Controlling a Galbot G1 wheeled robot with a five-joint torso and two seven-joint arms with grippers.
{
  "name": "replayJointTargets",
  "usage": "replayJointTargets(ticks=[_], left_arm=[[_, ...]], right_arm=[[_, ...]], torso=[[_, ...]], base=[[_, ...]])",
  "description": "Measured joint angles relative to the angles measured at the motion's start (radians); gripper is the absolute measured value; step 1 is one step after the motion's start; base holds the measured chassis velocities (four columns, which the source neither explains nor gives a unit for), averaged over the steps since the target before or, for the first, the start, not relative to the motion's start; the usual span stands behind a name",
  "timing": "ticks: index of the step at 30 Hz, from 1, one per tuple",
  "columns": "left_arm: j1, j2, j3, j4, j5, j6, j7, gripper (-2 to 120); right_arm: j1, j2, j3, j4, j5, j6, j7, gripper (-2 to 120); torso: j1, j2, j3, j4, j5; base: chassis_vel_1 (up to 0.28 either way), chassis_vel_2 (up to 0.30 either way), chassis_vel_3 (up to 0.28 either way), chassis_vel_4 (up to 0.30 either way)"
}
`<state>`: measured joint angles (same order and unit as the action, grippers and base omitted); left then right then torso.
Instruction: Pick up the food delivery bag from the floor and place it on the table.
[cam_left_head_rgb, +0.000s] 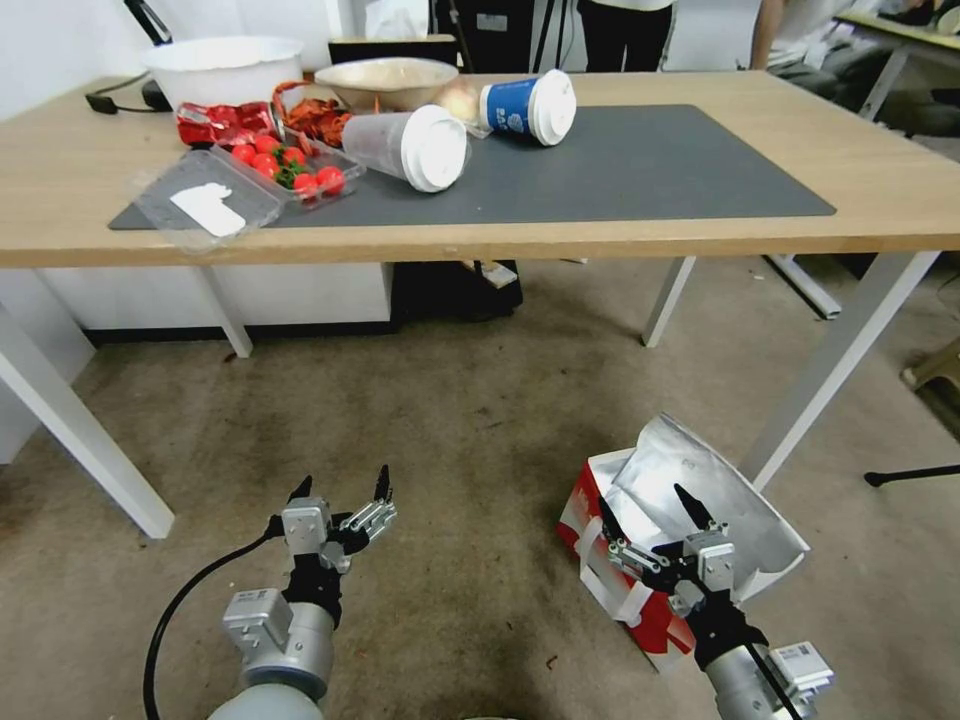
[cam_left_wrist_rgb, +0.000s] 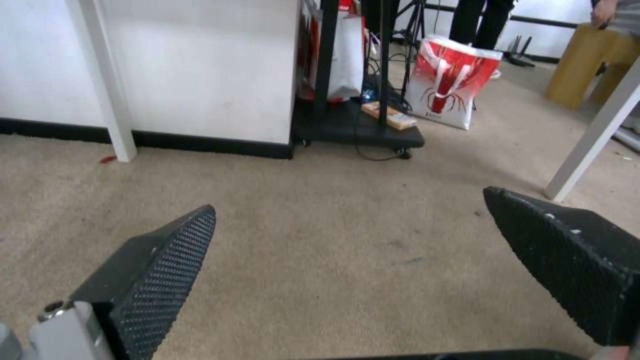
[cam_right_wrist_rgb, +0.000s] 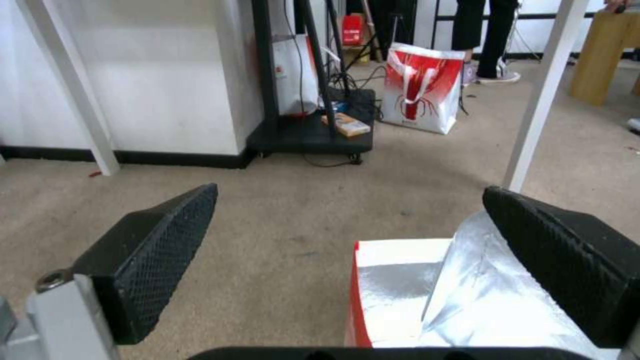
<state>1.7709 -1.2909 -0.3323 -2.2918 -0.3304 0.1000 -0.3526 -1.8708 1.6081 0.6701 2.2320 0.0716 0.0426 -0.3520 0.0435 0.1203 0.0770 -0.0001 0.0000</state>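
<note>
Nearest the robot, the right pincer (cam_left_head_rgb: 650, 518) hangs released, its 2 fingers spread wide above the open top of the food delivery bag (cam_left_head_rgb: 620, 585), gripping nothing. The bag stands on the floor (cam_left_head_rgb: 470, 420) beside a white leg of the bench (cam_left_head_rgb: 900, 190), foil flap raised and a white strap handle draped down its red-edged side. The left pincer (cam_left_head_rgb: 343, 490) hovers released over bare floor, well apart from the bag.

Farther off, the bench top carries 2 tipped cups (cam_left_head_rgb: 415, 145) and a tomato tray (cam_left_head_rgb: 295, 170) on its grey mat (cam_left_head_rgb: 650, 170), and bowls behind the mat.

Risks, as I judge them: the fingers could close on slippery foil rather than the strap, letting the bag slide out; lifting close to the leg could snag it; and setting it down among the cups could roll them off.
</note>
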Motion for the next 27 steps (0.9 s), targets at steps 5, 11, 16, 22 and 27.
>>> replayJointTargets(ticks=[5, 11, 16, 22, 27], left_arm=[[0.001, -0.001, 0.001, 0.002, 0.002, -0.001, 0.0, 100], [0.002, -0.002, -0.001, 0.0, 0.003, -0.002, 0.0, 100], [0.004, -0.003, -0.001, -0.003, 0.004, -0.005, 0.0, 100], [0.007, -0.003, -0.001, -0.004, 0.007, -0.009, 0.0, 100], [0.008, -0.004, -0.001, -0.006, 0.005, -0.01, -0.002, 100]], right_arm=[[0.0, 0.0, 0.003, 0.0, 0.005, 0.0, 0.0, 100], [0.0, 0.0, 0.004, 0.0, 0.007, 0.002, 0.0, 100], [-0.003, 0.0, 0.003, 0.001, 0.006, 0.004, -0.002, 100], [-0.007, 0.0, 0.002, 0.005, 0.005, 0.009, -0.003, 100], [-0.009, 0.0, 0.002, 0.007, 0.0, 0.013, -0.004, 100]], torso=[[-0.003, -0.019, -0.017, 0.0, 0.0], [-0.006, -0.043, -0.037, -0.0001, 0.0], [-0.007, -0.064, -0.057, 0.0, 0.0], [-0.008, -0.089, -0.077, 0.0, 0.0], [-0.01, -0.098, -0.077, -0.0001, 0.0]], base=[[0.0, 0.0, 0.0, 0.0], [0.0, 0.0, 0.0, 0.0], [0.0, 0.0, 0.0, 0.0], [0.0, 0.0, 0.0, 0.0], [0.0, 0.0, 0.0, 0.0]])
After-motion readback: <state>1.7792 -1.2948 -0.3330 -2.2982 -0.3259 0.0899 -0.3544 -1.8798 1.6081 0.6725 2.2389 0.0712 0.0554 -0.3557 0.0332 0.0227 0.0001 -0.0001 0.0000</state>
